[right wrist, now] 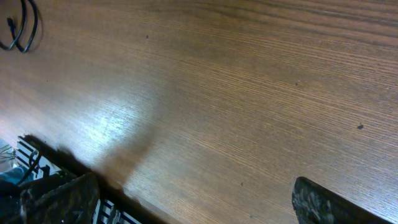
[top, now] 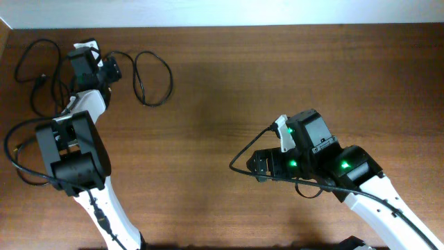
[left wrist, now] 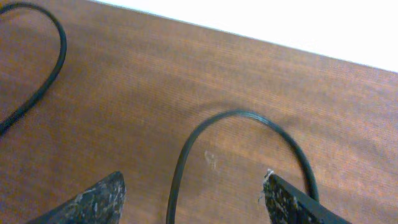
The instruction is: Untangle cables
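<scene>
We see a brown wood-grain counter (top: 277, 83) with thin black looped cables (left wrist: 239, 113) lying at its far-left corner.

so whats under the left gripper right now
A loop of black cable on the wood table, between the fingers of the open left gripper. From overhead the left arm covers where that cable runs on.

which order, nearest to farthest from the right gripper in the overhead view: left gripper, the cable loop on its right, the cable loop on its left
Measured from the right gripper:
1. right-hand cable loop, lying toward the table's middle.
2. left gripper, near the far left corner, between the two loops.
3. left-hand cable loop, by the table's left edge.
</scene>
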`<action>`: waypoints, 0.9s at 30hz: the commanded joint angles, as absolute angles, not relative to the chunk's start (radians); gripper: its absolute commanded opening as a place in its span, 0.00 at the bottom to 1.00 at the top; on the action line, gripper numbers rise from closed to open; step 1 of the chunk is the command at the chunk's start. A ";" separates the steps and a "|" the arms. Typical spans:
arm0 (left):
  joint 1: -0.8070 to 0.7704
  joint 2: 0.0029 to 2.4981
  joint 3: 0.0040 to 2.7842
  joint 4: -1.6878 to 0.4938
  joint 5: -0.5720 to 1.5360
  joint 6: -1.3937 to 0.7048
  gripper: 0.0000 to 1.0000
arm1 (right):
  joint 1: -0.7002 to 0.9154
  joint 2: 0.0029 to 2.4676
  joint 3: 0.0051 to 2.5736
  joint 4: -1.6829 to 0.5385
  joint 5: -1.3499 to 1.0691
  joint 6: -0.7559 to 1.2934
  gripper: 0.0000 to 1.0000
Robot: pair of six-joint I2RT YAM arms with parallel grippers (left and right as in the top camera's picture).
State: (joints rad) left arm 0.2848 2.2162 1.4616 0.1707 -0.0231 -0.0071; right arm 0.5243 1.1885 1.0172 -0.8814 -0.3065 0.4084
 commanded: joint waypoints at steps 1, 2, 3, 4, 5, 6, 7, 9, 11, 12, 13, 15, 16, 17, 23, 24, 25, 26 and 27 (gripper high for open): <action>0.284 2.308 1.471 0.235 -0.015 0.001 0.70 | 0.523 1.187 1.026 -0.878 -0.302 0.405 0.99; 0.285 2.315 1.471 0.244 -0.015 0.001 0.70 | 0.523 1.187 1.026 -0.878 -0.302 0.405 0.98; 0.285 2.325 1.471 0.258 -0.015 0.001 0.69 | 0.523 1.187 1.026 -0.878 -0.302 0.405 0.98; 0.284 2.338 1.471 0.265 -0.015 0.001 0.69 | 0.523 1.187 1.026 -0.878 -0.302 0.405 0.98; 0.284 2.345 1.471 0.267 -0.015 0.001 0.69 | 0.523 1.187 1.026 -0.878 -0.302 0.405 0.98; 0.284 2.354 1.471 0.267 -0.015 0.001 0.69 | 0.523 1.187 1.026 -0.878 -0.302 0.405 0.99; 0.284 2.357 1.471 0.265 -0.015 0.001 0.64 | 0.523 1.187 1.026 -0.878 -0.302 0.405 0.98; 0.284 2.356 1.471 0.270 -0.015 0.001 0.36 | 0.523 1.187 1.026 -0.878 -0.302 0.405 0.99; 0.283 2.356 1.471 0.296 -0.014 0.001 0.19 | 0.523 1.187 1.026 -0.878 -0.302 0.405 0.99; 0.283 2.355 1.471 0.299 -0.012 0.000 0.11 | 0.523 1.187 1.026 -0.878 -0.302 0.405 0.98; 0.282 2.352 1.471 0.299 -0.001 0.001 0.07 | 0.523 1.187 1.026 -0.878 -0.302 0.405 0.98; 0.282 2.337 1.471 0.299 0.058 0.001 0.01 | 0.523 1.187 1.026 -0.878 -0.302 0.405 0.98; 0.282 2.323 1.471 0.299 0.088 0.001 0.01 | 0.523 1.187 1.026 -0.878 -0.302 0.405 0.98; 0.281 2.308 1.471 0.297 0.100 0.000 0.01 | 0.523 1.187 1.026 -0.878 -0.302 0.405 0.98; 0.263 2.216 1.471 0.143 0.270 0.001 0.00 | 0.523 1.187 1.026 -0.878 -0.302 0.405 0.98; 0.262 2.212 1.471 0.107 0.270 0.001 0.00 | 0.523 1.187 1.026 -0.878 -0.302 0.405 0.99; 0.262 2.212 1.471 0.058 0.270 0.000 0.02 | 0.523 1.187 1.026 -0.878 -0.302 0.405 0.99; 0.260 2.212 1.471 0.012 0.271 0.000 0.06 | 0.523 1.187 1.026 -0.878 -0.302 0.405 0.98; 0.256 2.212 1.471 -0.052 0.271 -0.013 0.10 | 0.523 1.187 1.026 -0.878 -0.302 0.405 0.99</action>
State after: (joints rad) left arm 0.2623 2.2372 1.4693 0.0463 0.2253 -0.0013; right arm 0.5243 1.1885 1.0172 -0.8814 -0.3069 0.4084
